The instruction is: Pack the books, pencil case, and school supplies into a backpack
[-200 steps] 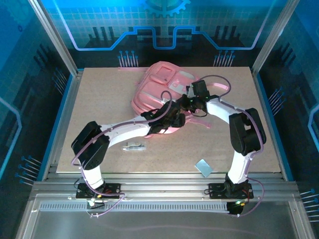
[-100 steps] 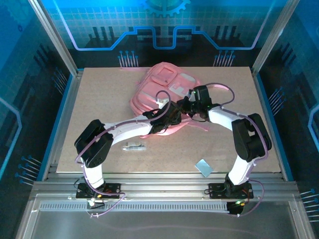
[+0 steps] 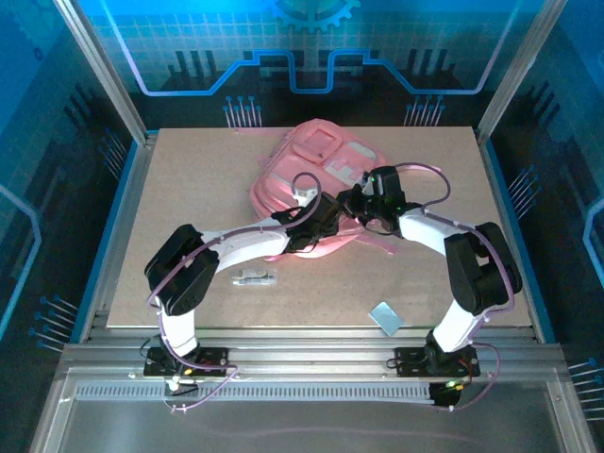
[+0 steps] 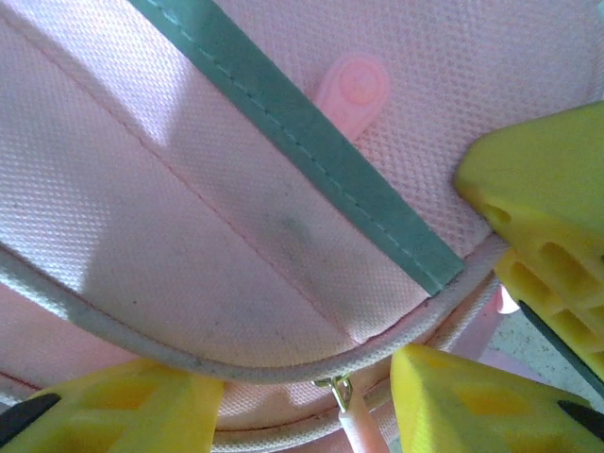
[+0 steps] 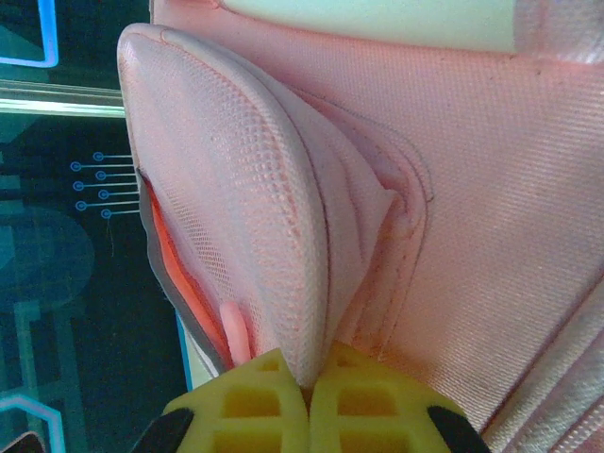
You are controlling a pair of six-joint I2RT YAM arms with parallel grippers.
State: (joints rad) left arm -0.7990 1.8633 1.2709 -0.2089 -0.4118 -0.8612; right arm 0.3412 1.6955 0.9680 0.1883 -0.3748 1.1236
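While the right fingers [image 5: 247, 401] pinch backpack [image 5: 472, 189] fabric, the left fingers [image 4: 462, 401] (spread apart) straddle its zipper [image 4: 338, 389].

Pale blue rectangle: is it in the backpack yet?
No, the pale blue rectangle lies on the table, well apart from the backpack.

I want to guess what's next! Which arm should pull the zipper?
Probably left. The left tool is open with the zipper pull between its fingers, while the right tool is shut on a fold of the backpack, holding it.
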